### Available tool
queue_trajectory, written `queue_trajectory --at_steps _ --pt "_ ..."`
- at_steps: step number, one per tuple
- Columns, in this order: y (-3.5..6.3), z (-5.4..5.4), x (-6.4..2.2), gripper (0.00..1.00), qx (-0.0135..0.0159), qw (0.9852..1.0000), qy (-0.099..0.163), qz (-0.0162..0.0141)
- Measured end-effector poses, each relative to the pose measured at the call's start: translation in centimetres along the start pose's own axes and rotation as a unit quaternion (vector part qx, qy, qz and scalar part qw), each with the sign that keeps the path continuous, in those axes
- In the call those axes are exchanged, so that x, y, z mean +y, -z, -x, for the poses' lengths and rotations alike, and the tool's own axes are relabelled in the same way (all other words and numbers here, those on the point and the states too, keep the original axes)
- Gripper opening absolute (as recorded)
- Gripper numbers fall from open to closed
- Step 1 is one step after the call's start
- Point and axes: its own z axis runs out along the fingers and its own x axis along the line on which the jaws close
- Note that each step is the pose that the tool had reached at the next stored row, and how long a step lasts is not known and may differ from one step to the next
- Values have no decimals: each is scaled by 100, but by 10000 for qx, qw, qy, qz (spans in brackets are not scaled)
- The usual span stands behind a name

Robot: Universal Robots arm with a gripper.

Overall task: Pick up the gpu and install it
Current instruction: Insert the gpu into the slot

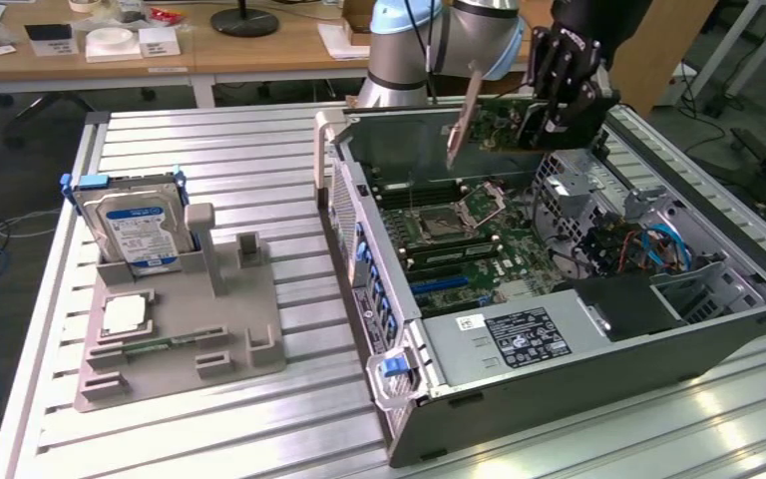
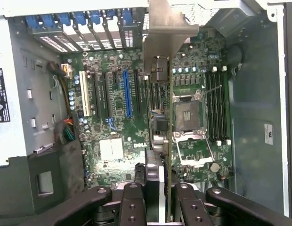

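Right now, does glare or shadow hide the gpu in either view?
Exterior view: glare streaks the table, but the gpu in the tool is evenly lit. Wrist view: its bracket looks washed pale; shadow darkens one corner of the case.

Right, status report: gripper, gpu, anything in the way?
Gripper shut on gpu. Gpu on edge above the open computer case, over the motherboard. Nothing seen between it and the expansion slots.

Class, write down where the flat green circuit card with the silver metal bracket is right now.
In the exterior view the gpu hangs in the black gripper, above the open grey computer case, toward that view's upper right.
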Motion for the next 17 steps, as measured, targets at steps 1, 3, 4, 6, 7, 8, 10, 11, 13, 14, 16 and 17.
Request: queue_trajectory --at_steps 1,3,4,6,7,8,10,11,13,14,16,17 --pt "-2 0 0 28 0 10000 58 3" --pt "-7 -2 0 28 -7 9999 116 0" --pt "-8 -2 0 28 -10 9999 131 -8" --pt "-13 -2 -1 28 -12 9999 142 -24" --pt "-16 -3 -1 28 -14 9999 146 -29" --pt "-18 -3 0 28 -14 9999 152 -35" --pt "-20 -3 0 28 -17 9998 172 -40" --pt "-20 -4 0 28 -22 9998 175 -41" --pt "-21 -4 0 28 -24 9998 177 -40" --pt "-21 -4 0 28 -24 9998 177 -40" --pt "-20 -4 0 28 -24 9998 177 -42" --pt "-20 -4 0 28 -23 9998 177 -44"
